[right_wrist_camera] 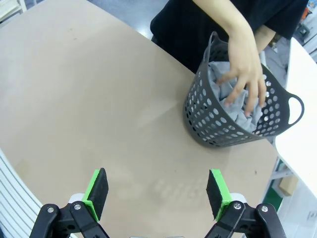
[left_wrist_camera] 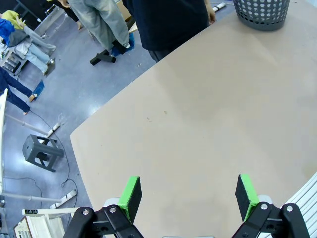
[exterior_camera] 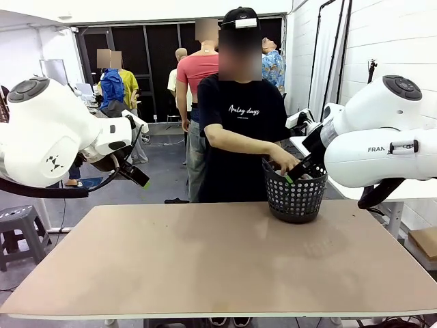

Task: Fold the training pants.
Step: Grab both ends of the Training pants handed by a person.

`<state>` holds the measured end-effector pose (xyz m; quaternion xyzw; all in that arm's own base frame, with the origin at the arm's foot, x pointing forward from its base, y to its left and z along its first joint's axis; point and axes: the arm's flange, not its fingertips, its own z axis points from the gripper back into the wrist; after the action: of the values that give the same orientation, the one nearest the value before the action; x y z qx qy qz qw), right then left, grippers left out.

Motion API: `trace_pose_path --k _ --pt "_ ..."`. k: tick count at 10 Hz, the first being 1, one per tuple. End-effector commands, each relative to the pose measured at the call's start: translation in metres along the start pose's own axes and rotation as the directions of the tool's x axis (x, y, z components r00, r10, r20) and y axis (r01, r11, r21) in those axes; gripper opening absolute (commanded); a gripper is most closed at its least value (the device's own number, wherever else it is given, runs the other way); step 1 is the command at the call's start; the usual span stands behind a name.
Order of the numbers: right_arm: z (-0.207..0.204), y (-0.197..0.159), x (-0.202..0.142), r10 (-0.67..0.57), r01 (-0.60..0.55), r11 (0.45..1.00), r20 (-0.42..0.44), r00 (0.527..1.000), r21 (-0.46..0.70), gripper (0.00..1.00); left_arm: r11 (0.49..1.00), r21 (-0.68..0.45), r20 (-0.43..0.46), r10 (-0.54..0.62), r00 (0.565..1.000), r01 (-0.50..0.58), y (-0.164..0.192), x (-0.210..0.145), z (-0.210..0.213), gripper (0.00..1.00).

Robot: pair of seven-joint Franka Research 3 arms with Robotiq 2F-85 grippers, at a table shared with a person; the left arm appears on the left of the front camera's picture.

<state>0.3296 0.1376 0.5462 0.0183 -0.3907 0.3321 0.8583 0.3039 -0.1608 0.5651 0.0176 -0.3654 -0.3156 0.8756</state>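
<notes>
Since the training pants (right_wrist_camera: 234, 106) lie bunched up inside the black basket (right_wrist_camera: 208, 126), no fold is made yet. They are soft grey cloth, up ahead of the right tool (right_wrist_camera: 157, 182) and a bit off to one side in its own view, well apart from its green pads. A person's hand (right_wrist_camera: 245, 69) reaches down into the basket and rests on the cloth, so I think the person is about to lift the pants out. The basket stands on the brown worktop (right_wrist_camera: 89, 99), near the far edge where the person stands.

The right tool hangs above the worktop with its two fingers wide apart and nothing between them. The left tool (left_wrist_camera: 188, 187) hangs over the other end of the worktop, far from the basket. It is wide open too and holds nothing.

So all the work is left to do. The pants have to come out of the basket, be laid flat on the worktop, and then be folded.
</notes>
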Motion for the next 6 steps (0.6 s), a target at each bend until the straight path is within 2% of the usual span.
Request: trace_pose_path --k 1,6 --pt "-0.0002 0.0003 0.0001 0.001 -0.001 1.0 0.0 1.0 0.0 1.0 1.0 0.003 0.002 -0.003 1.0 0.003 0.0002 0.0003 0.0009 1.0" --pt "-0.0002 0.0003 0.0001 0.001 -0.001 1.0 0.0 1.0 0.0 1.0 1.0 0.003 0.002 -0.003 1.0 0.003 0.0002 0.0003 0.0009 1.0"
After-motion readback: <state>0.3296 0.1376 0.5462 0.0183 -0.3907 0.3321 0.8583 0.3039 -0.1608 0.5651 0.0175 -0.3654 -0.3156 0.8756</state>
